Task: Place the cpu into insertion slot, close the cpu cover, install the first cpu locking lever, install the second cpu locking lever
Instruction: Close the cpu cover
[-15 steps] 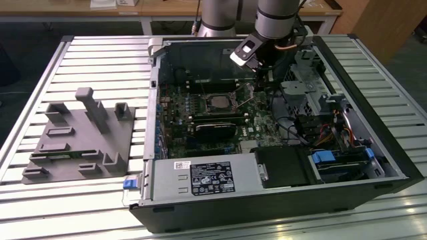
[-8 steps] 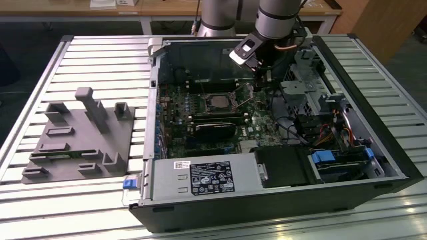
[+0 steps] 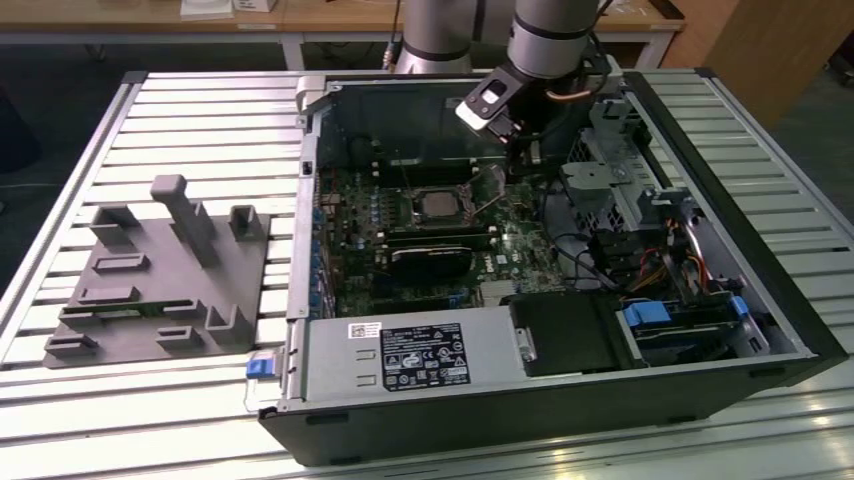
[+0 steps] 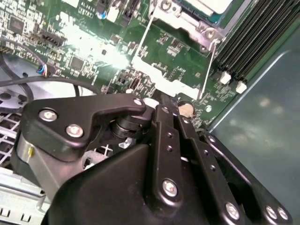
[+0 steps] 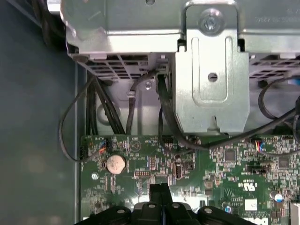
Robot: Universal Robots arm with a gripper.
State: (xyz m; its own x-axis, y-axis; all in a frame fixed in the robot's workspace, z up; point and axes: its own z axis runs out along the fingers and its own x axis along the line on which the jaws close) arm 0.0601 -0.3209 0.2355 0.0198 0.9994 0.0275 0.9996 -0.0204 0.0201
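Across the exterior view, a grey fixture [image 3: 160,270] lay on the slatted table [image 3: 200,110], the flat metallic cpu [image 3: 438,205] sat on the green board [image 3: 350,230], its silvery cover [image 4: 185,21] seemingly down in the second wrist view, a thin wire lever [image 4: 212,65] likely unlatched, and the claw [image 3: 525,158] hung beside, pinched shut, empty.

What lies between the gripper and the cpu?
In the second wrist view: a stretch of green board, a thin wire lever and the socket's metal frame, between gripper and cpu.
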